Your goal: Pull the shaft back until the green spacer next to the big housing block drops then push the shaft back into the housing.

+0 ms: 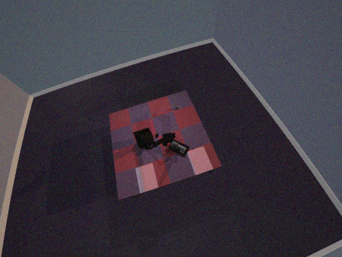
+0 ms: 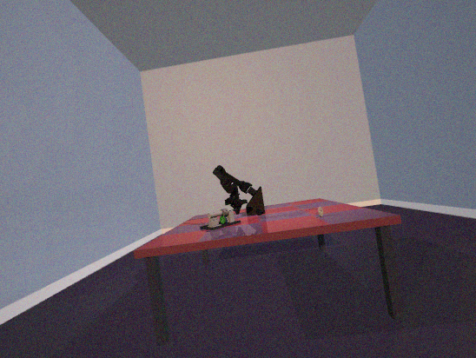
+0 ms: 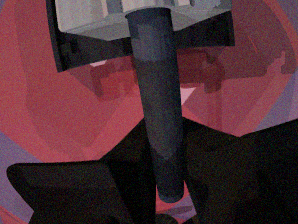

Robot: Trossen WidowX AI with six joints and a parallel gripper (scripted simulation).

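The dark shaft [image 3: 160, 90] runs out of the pale block [image 3: 95, 17] at the top of the wrist view. My gripper [image 3: 158, 121] [image 2: 236, 211] is shut on the shaft's outer end, with a finger on each side. In the exterior view the fixture has a pale block [image 2: 214, 221] at its left end, away from my gripper, and another near the gripper. Both stand on a black base plate [image 2: 208, 228]. The green spacer [image 2: 223, 220] [image 1: 177, 147] is between the blocks, low down near the plate and below the shaft line. Whether it touches the plate, and the other spacers, I cannot make out.
The black arm base [image 1: 144, 137] [image 2: 256, 206] stands behind the gripper on the checkered table [image 1: 120, 120] [image 2: 269, 235]. A small pale disc-like thing [image 2: 320, 211] [image 1: 177, 107] stands far off to one side of the fixture.
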